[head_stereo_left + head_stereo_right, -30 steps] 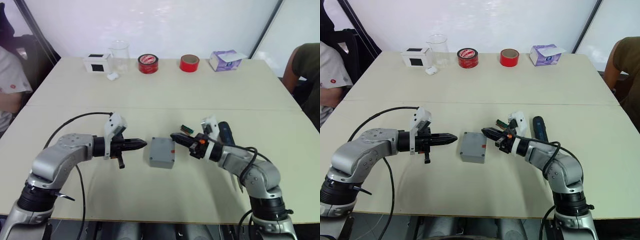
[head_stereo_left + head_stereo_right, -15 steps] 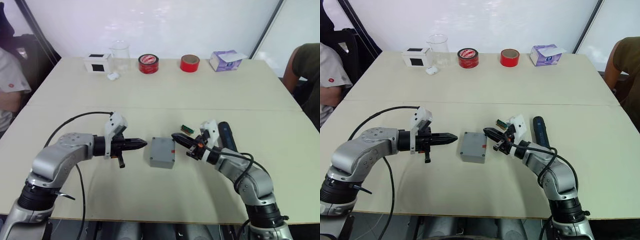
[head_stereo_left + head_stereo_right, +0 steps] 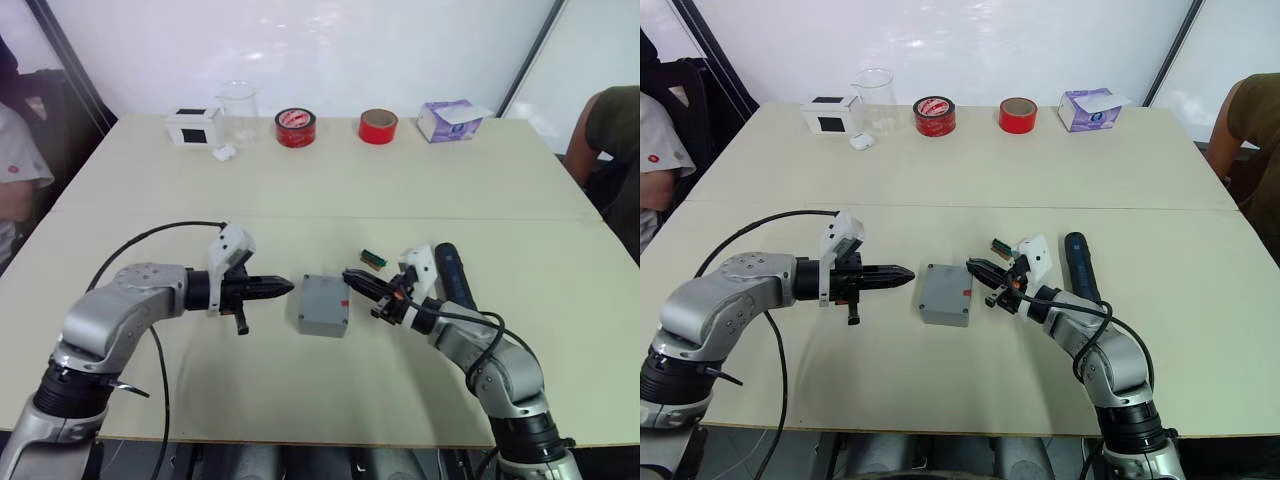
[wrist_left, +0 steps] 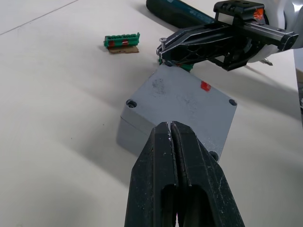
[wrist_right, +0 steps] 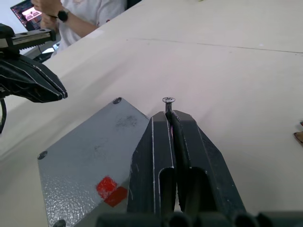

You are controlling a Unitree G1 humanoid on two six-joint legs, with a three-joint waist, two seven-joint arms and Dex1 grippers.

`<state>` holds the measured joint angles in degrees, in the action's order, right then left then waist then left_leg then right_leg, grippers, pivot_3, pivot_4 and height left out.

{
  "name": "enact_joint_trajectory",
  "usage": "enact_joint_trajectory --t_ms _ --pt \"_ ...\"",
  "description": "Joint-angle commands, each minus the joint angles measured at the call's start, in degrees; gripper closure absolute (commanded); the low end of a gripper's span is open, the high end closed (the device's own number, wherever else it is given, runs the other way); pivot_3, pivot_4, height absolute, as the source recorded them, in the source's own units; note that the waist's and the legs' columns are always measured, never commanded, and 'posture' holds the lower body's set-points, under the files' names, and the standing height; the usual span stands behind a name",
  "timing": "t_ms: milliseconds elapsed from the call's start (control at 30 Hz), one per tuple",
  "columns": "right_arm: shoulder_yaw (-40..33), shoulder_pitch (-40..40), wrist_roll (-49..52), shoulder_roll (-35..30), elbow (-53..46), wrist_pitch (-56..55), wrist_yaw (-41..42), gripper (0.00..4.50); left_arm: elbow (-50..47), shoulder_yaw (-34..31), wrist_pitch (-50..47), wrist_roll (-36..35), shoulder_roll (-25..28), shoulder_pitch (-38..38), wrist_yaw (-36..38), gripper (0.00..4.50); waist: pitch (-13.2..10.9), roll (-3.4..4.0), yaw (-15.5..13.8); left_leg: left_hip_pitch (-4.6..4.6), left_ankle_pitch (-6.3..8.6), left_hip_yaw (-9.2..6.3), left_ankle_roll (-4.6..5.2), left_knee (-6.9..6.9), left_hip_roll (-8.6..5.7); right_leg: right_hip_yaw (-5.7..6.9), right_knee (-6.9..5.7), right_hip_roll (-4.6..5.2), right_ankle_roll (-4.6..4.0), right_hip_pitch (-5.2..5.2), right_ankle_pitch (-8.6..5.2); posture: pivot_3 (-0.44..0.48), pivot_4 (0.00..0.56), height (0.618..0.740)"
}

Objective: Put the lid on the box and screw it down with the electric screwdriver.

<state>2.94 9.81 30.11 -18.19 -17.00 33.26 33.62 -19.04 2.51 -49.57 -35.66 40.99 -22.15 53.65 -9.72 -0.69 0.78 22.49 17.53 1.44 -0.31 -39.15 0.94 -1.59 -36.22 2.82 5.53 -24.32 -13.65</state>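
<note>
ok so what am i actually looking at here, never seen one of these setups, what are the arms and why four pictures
It is a humanoid robot with two arms, each ending in a two-fingered black claw. Two pictures come from cameras in its head, looking down over the table. The other two come from a camera on each wrist, looking along that claw's fingers.

In the middle sits a small grey box with its lid already on. The left claw is shut and empty, pointing at the box. The right claw pinches a small screw beside the box's corner. The dark electric screwdriver lies on the table by the right arm, with a small green part nearby. Along the far edge stand tape rolls, a clear beaker and a tissue pack.
</note>
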Motion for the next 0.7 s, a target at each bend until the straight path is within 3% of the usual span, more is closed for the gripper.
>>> enact_joint_trajectory --t_ms 33,700 --pt "-1.2 0.0 0.7 0.6 -2.9 -1.2 -0.8 4.42 -0.9 -0.7 0.1 -0.8 0.6 -0.7 0.5 4.50 0.0 0.00 0.0 0.00 0.00 0.00 0.00 0.00 0.00 0.00 0.00 0.00 0.00 0.00 0.00 0.000 0.150 0.740" --pt "0.9 -3.7 -1.9 -0.7 -5.4 -4.3 -0.7 4.42 -0.6 0.1 0.4 -0.3 0.6 -0.9 1.8 4.50 0.0 0.00 0.0 0.00 0.00 0.00 0.00 0.00 0.00 0.00 0.00 0.00 0.00 0.00 0.00 0.000 0.150 0.740"
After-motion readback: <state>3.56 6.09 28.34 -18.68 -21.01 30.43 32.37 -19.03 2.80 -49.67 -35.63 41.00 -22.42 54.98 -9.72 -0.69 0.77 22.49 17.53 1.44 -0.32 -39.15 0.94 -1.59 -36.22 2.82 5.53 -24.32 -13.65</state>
